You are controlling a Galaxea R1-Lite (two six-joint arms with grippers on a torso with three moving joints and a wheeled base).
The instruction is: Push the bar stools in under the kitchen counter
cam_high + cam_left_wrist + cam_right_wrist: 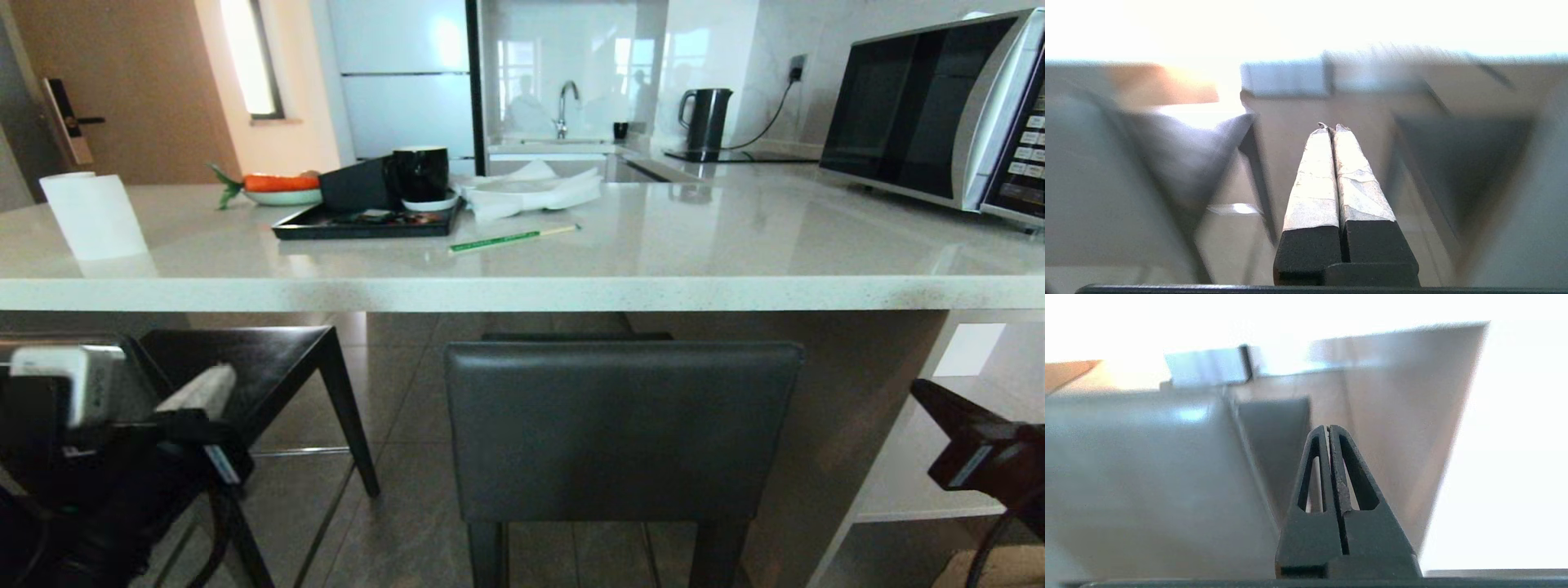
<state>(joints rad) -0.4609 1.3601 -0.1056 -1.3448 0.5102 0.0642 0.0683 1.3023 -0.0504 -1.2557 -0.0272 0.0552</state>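
Your left tool and right tool are both pressed together, empty; the bar stool between them could tip if pushed high under the counter.

I see a glossy, speckled stone-look desk, a matt leather stool backrest at 6 o'clock, and a glossy dark wooden stool seat at 8.
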